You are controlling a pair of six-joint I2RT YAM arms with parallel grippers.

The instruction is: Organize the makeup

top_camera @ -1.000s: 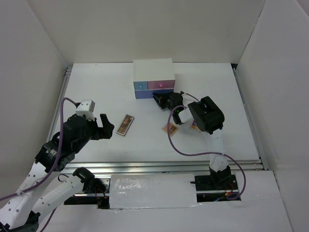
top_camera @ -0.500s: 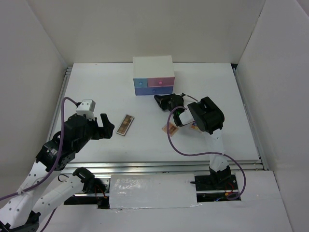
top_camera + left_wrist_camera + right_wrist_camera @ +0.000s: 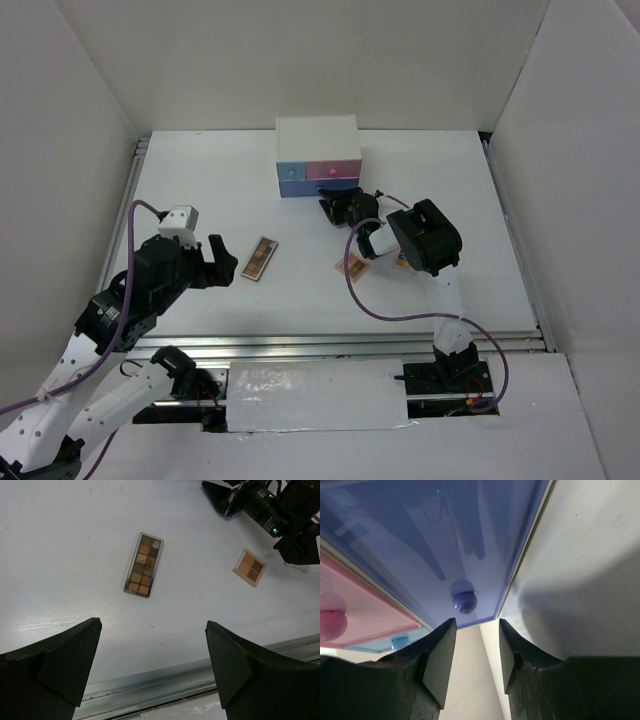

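Observation:
A long brown eyeshadow palette lies flat left of centre; it also shows in the left wrist view. A square pinkish palette lies by the right arm, and it shows in the left wrist view. Another small item is mostly hidden under the right arm. My left gripper is open and empty, just left of the long palette and above the table. My right gripper is open a little and empty, right in front of the purple drawer's knob.
The white box with blue, pink and purple drawers stands at the back centre, its drawers shut. The metal rail runs along the table's near edge. White walls close in the left, back and right sides.
The white box has shifted slightly toward the back. My right gripper drew back a little, then came close to the purple drawer again. The left arm has not moved.

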